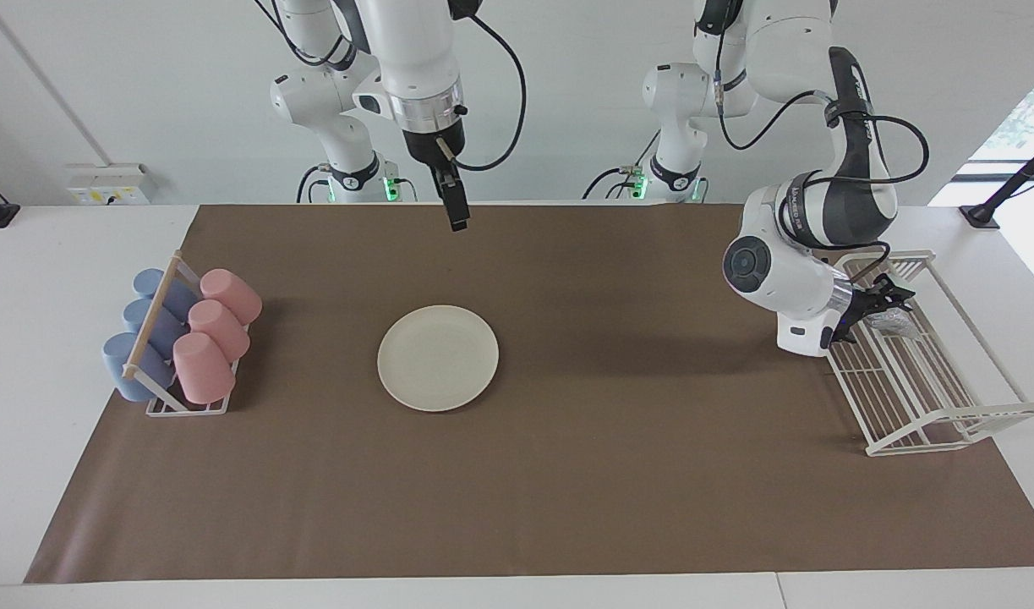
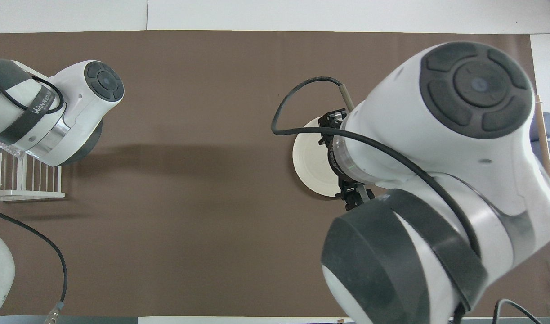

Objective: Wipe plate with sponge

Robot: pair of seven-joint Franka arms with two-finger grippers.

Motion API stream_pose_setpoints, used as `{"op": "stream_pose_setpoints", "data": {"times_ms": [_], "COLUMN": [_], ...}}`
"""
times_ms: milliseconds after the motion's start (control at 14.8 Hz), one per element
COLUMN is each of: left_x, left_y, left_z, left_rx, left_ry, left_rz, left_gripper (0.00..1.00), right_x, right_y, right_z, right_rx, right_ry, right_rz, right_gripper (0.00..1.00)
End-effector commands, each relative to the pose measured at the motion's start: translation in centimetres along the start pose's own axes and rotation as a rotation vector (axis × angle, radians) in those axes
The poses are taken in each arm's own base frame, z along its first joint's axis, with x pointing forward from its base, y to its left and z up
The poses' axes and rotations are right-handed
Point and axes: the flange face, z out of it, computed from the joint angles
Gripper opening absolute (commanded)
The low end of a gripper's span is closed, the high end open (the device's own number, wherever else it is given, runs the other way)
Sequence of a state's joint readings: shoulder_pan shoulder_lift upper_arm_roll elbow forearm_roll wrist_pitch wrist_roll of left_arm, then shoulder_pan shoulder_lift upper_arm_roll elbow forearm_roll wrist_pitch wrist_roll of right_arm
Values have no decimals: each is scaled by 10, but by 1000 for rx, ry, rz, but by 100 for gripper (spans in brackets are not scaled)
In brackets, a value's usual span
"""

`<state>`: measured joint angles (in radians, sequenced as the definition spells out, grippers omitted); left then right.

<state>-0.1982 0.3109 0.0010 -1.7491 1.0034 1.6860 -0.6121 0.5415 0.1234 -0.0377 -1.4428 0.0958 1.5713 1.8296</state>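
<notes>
A cream plate (image 1: pixel 438 358) lay flat on a brown mat (image 1: pixel 567 474), about midway along the table. Toward the left arm's end from the plate stood a white wire rack (image 1: pixel 922 381). The left gripper (image 1: pixel 880 309) reached into it, right at a silvery sponge (image 1: pixel 893 321); its fingers were spread, though whether they were starting to close on the sponge could not be told. The right gripper (image 1: pixel 458 222) waited in the air, over the plate, fingers apart. Toward the right arm's end, pink (image 1: pixel 216 334) and blue cups (image 1: pixel 149 330) lay in a holder.
</notes>
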Motion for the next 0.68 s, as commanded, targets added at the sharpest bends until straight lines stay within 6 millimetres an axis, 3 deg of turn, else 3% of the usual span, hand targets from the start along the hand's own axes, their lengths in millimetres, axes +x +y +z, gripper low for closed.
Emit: {"op": "stream_pose_setpoints", "data": {"times_ms": [0, 136, 271, 339, 610], "left_x": [-9, -11, -11, -11, -11], "left_y": [-6, -8, -8, -7, -5], "left_z": [5, 6, 5, 6, 3], "left_rx": [31, 41, 41, 37, 7], "left_ry": [-19, -34, -35, -34, -39], "left_rz": [-33, -34, -64, -94, -140], "left_gripper": [61, 27, 4, 0, 0], "right_x": [-30, -37, -38, -40, -42], "right_y": [-26, -24, -23, -23, -23], "right_z": [7, 5, 6, 8, 9], "right_rx": [-3, 3, -2, -7, -12], "right_ry": [-17, -28, -29, -42, -56], "right_rz": [87, 80, 78, 77, 77], "right_gripper": [100, 100, 100, 100, 100]}}
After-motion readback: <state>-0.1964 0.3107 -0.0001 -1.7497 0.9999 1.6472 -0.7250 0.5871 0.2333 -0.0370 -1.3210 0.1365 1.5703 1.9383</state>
